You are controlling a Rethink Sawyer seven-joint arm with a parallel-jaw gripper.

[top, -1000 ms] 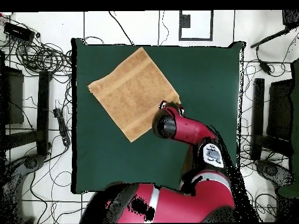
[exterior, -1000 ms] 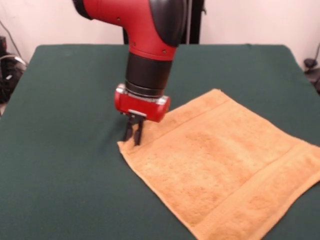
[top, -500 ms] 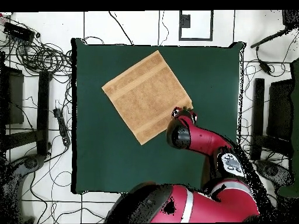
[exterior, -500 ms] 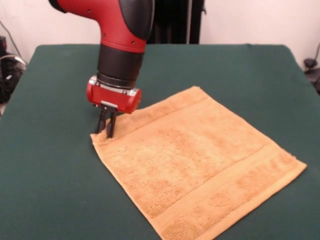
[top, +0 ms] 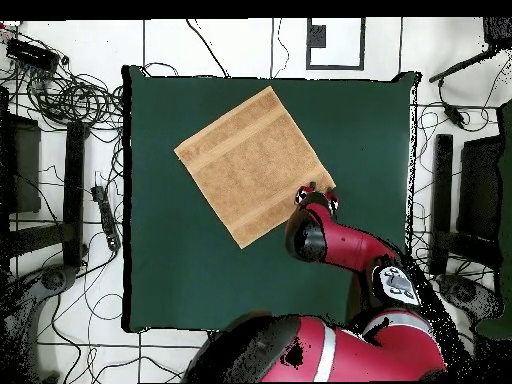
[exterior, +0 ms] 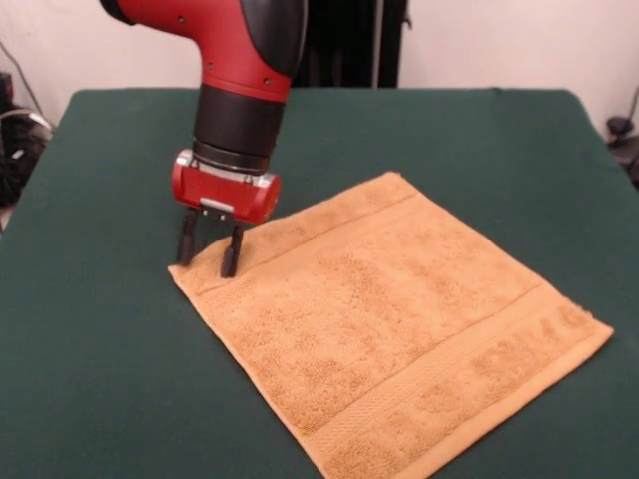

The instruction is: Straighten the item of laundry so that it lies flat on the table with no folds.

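One corner of the towel [exterior: 384, 324] sits under the spread pincer [exterior: 208, 255] in the front view, its fingers straddling that corner, gripping nothing; overhead, the towel [top: 252, 164] lies flat as a diamond on the bench [top: 370, 130], pincer [top: 316, 193] at its right-hand corner.

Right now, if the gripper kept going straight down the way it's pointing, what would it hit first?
The gripper points straight down, open, over the towel corner. One finger would likely land on that corner, the other on bare table just beside it.
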